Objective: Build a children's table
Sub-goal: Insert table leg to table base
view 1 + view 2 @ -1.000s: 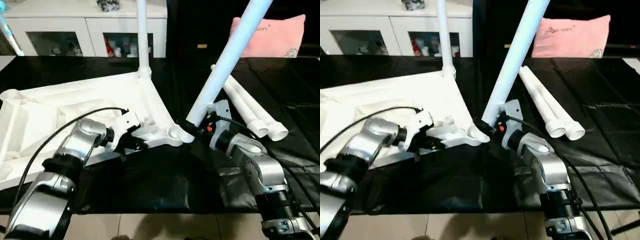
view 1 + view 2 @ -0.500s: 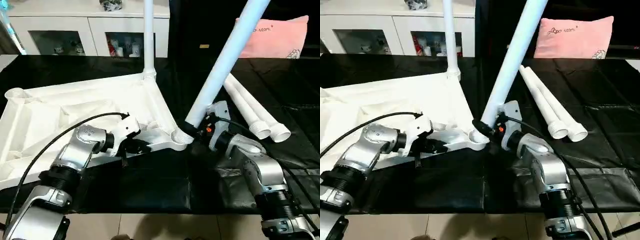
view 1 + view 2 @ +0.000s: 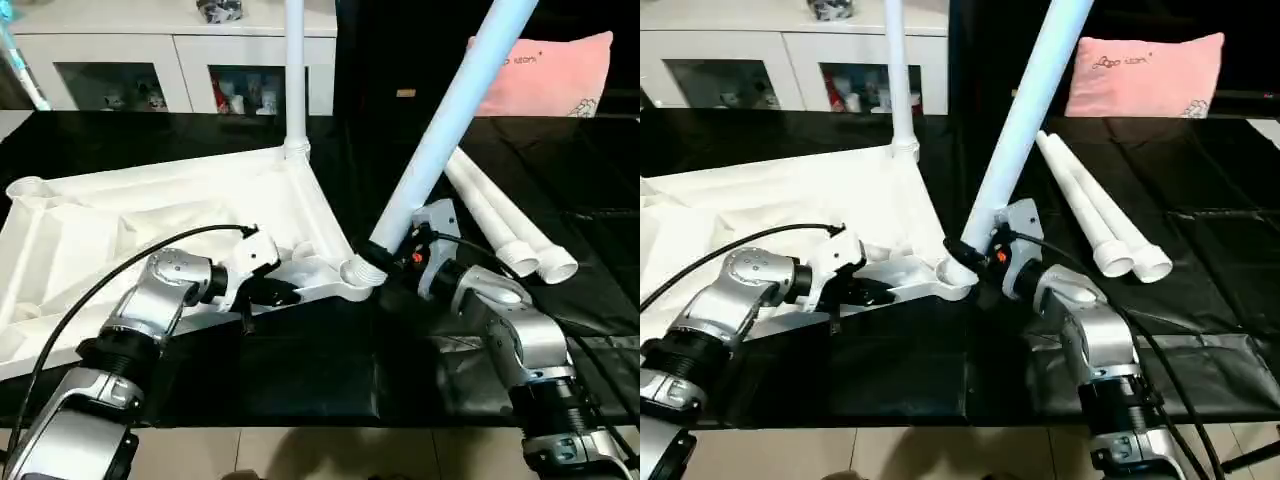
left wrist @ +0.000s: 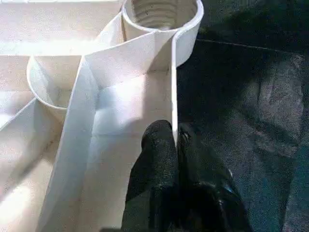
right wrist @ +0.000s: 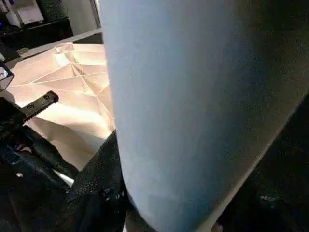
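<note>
Tabletop upside down on the counter, second leg at its near right socket.
Your left pincer pinches the near rim shut; just right, your right pincer grips the leg, leaning up and right from the socket.

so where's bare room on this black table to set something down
Free: the black cloth near edge between the two silver forearms, and the far right, past the two loose white tapered legs. Crowded: the left, under the white ribbed plastic tabletop, and its near corner socket, where both end effectors work.
</note>
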Controlling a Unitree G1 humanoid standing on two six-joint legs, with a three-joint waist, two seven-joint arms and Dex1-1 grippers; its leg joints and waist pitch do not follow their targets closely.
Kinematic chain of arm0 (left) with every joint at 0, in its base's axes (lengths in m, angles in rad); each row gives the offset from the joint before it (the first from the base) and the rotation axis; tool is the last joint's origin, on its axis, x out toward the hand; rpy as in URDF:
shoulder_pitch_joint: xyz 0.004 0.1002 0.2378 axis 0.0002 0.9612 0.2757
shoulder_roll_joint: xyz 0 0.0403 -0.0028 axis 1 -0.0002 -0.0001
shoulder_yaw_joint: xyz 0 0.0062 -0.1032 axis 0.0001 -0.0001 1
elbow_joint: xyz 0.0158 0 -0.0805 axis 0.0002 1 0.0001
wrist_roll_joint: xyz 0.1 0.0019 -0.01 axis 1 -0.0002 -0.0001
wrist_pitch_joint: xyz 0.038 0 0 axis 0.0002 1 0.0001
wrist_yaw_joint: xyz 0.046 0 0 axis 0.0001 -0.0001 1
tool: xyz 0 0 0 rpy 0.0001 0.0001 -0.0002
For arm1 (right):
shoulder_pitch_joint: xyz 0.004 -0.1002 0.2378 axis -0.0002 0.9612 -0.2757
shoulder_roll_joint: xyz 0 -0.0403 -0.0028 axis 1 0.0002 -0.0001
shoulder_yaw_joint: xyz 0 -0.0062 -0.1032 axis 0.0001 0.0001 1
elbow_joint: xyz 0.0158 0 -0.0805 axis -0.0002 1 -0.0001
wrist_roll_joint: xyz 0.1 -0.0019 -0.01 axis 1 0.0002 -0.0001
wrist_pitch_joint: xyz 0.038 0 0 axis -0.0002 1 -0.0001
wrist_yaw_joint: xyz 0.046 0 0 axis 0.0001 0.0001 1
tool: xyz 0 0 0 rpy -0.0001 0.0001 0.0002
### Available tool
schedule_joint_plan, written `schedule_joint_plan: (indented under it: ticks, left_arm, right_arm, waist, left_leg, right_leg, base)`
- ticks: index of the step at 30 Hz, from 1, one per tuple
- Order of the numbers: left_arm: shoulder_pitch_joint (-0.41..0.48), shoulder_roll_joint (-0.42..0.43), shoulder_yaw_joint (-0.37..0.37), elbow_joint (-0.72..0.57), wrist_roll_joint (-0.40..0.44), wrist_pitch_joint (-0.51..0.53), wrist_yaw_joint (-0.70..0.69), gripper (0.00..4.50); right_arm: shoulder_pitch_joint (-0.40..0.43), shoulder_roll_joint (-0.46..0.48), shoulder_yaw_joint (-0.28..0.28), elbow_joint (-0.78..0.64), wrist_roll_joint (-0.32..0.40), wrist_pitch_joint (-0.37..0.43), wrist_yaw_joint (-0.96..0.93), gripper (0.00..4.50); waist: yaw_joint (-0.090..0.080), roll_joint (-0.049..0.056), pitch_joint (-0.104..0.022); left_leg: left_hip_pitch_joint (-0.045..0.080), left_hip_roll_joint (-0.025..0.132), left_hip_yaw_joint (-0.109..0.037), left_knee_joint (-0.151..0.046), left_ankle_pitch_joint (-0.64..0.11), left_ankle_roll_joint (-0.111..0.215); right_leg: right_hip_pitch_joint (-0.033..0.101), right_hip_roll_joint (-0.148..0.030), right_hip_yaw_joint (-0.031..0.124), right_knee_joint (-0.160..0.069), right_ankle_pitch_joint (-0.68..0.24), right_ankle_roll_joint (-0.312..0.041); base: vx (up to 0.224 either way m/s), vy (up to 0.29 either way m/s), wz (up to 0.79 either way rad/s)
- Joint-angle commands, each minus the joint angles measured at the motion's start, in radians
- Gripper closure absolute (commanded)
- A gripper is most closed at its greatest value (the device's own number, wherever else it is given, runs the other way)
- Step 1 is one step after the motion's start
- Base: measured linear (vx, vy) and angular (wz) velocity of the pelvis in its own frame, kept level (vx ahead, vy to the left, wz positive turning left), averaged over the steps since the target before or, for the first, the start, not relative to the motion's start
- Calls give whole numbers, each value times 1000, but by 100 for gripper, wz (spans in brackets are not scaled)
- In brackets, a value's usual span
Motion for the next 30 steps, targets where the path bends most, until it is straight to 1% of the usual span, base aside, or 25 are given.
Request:
schedule_joint_plan:
  ticks: [1, 3, 6, 8, 9, 12, 13, 15, 16, 17, 19, 22, 25, 27, 30]
  left_arm:
    - [-10, 18, -28, 24, 34, -6, -10, 450]
    - [-15, 16, -27, 26, 27, -2, -14, 450]
    - [-20, 18, -35, 26, 23, -8, -34, 450]
    - [-20, 20, -40, 25, 20, -13, -50, 450]
    - [-19, 21, -42, 24, 20, -15, -54, 450]
    - [-16, 24, -48, 15, 18, -23, -69, 450]
    - [-16, 24, -49, 14, 17, -23, -70, 450]
    - [-19, 25, -50, 17, 16, -24, -72, 450]
    - [-19, 25, -50, 17, 16, -24, -72, 450]
    - [-21, 27, -50, 15, 14, -23, -74, 450]
    - [-22, 28, -50, 15, 13, -24, -77, 450]
    - [-23, 32, -50, 16, 13, -27, -83, 450]
    - [-25, 32, -51, 17, 13, -28, -84, 450]
    - [-28, 33, -51, 22, 13, -30, -82, 450]
    - [-34, 34, -54, 29, 13, -32, -81, 450]
  right_arm:
    - [-32, -6, 5, 17, -2, 5, 10, 255]
    - [-46, -9, 13, 30, -1, 22, 24, 255]
    - [-64, -10, 23, 44, 3, 40, 44, 255]
    - [-75, -11, 35, 60, -1, 43, 60, 255]
    - [-78, -12, 40, 67, -5, 38, 66, 255]
    - [-101, -10, 59, 105, -20, 16, 91, 255]
    - [-102, -10, 60, 107, -20, 15, 92, 255]
    - [-122, -8, 75, 132, -33, 0, 112, 255]
    - [-122, -8, 75, 132, -33, 0, 112, 255]
    - [-134, -8, 87, 155, -47, -15, 120, 255]
    - [-142, -10, 94, 171, -56, -20, 122, 255]
    - [-154, -21, 107, 194, -73, -23, 133, 255]
    - [-159, -28, 111, 204, -77, -23, 143, 255]
    - [-163, -37, 115, 215, -84, -26, 153, 255]
    - [-163, -46, 119, 225, -95, -29, 167, 255]
  waist:
    - [1, -3, -76]
    - [0, -6, -75]
    - [2, -5, -75]
    - [1, -6, -76]
    - [1, -5, -76]
    - [2, -10, -77]
    - [2, -7, -77]
    - [2, -15, -75]
    - [2, -13, -76]
    - [2, -14, -75]
    - [1, -15, -75]
    - [1, -16, -75]
    - [1, -20, -75]
    - [1, -18, -76]
    - [1, -20, -76]
  left_leg:
    - [-6, 20, 1, -62, -119, 49]
    - [-6, 19, 1, -62, -118, 51]
    - [-6, 19, 2, -61, -115, 53]
    - [-6, 21, 1, -61, -108, 53]
    - [-6, 22, 1, -61, -108, 53]
    - [-6, 23, 2, -61, -104, 54]
    - [-6, 23, 2, -61, -105, 52]
    - [-5, 23, 3, -62, -110, 51]
    - [-5, 24, 2, -62, -110, 49]
    - [-6, 25, 3, -62, -111, 48]
    - [-5, 25, 2, -63, -111, 44]
    - [-4, 25, 3, -62, -112, 43]
    - [-4, 24, 3, -62, -112, 45]
    - [-4, 25, 3, -62, -112, 45]
    - [-5, 25, 4, -61, -110, 47]
  right_leg:
    - [67, -67, 68, -81, -301, -88]
    - [68, -65, 68, -80, -298, -92]
    - [68, -66, 69, -80, -294, -95]
    - [69, -67, 70, -77, -281, -101]
    - [67, -67, 70, -77, -278, -103]
    - [68, -68, 71, -74, -266, -110]
    - [68, -68, 71, -74, -266, -114]
    - [68, -69, 71, -75, -278, -113]
    - [67, -70, 71, -72, -279, -115]
    - [67, -70, 72, -74, -279, -113]
    - [66, -70, 73, -73, -276, -113]
    - [67, -70, 73, -71, -269, -117]
    - [68, -69, 73, -71, -269, -115]
    - [68, -69, 73, -71, -271, -115]
    - [68, -68, 73, -71, -268, -117]
  base:
    - [0, 0, 0]
    - [0, 0, 0]
    - [0, 0, 0]
    - [0, 0, 0]
    - [0, 0, 0]
    - [0, 0, 0]
    - [0, 0, 0]
    - [0, 0, 0]
    - [0, 0, 0]
    - [0, 0, 0]
    - [0, 0, 0]
    - [0, 0, 0]
    - [0, 0, 0]
    - [0, 0, 0]
    - [0, 0, 0]
